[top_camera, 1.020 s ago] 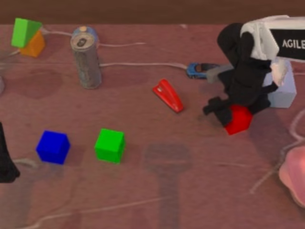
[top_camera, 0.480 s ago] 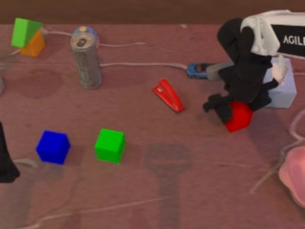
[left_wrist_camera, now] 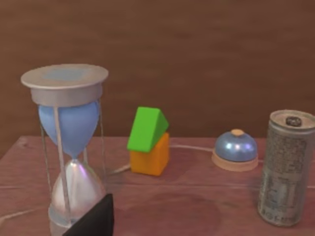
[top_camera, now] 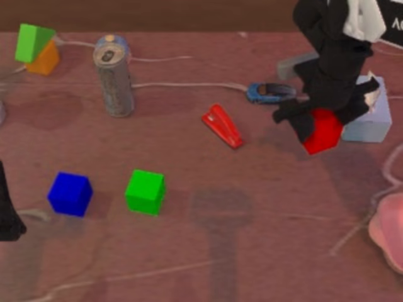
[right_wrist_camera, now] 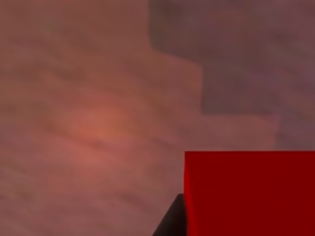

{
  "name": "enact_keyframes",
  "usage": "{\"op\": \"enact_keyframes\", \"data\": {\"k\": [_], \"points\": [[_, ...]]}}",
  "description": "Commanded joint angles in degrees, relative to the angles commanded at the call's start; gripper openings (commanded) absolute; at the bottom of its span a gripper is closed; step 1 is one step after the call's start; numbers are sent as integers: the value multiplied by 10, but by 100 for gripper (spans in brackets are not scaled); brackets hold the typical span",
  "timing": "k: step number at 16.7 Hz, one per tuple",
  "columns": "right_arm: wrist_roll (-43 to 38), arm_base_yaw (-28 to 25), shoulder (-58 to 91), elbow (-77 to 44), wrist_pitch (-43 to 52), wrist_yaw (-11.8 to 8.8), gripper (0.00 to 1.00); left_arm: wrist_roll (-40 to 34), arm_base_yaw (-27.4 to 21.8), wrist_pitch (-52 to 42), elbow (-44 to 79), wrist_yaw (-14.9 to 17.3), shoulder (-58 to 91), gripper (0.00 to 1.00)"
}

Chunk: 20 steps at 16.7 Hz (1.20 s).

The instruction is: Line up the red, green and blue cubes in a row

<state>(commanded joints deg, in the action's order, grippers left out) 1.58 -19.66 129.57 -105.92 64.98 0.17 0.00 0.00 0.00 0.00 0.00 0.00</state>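
Note:
My right gripper is shut on the red cube and holds it above the table at the right rear. In the right wrist view the red cube fills the near corner, with a dark finger beside it and the cube's shadow on the wood beyond. The green cube and the blue cube rest side by side on the table at front left, a small gap between them. My left gripper stays parked at the left edge, just left of the blue cube.
A red stapler lies mid-table. A tall can, a blue toy car and a pale blue box stand toward the back. A lime wedge on an orange block is at rear left, an hourglass and a bell nearby. A pink object sits at the right edge.
My right gripper has risen and drawn back toward the rear with the red cube in it. The cube has left the table. The left arm and the other cubes have not moved.

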Motion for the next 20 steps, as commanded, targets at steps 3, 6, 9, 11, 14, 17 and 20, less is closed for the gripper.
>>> {"op": "enact_keyframes", "data": {"k": [3,6,9,11,14,17,20], "points": [[-2,2,2,0,-1,0,0,0,0,0,0,0,0,100],[-39,-28,12,-17,8,1,0,0,0,0,0,0,0,100],[-130,-87,27,-46,27,3,0,0,0,0,0,0,0,100],[-219,-137,38,-68,42,5,0,0,0,0,0,0,0,100],[-369,-218,53,-98,66,7,0,0,0,0,0,0,0,100],[-490,-291,61,-125,83,8,0,0,0,0,0,0,0,100],[-558,-340,60,-141,91,11,0,0,0,0,0,0,0,100]]}}
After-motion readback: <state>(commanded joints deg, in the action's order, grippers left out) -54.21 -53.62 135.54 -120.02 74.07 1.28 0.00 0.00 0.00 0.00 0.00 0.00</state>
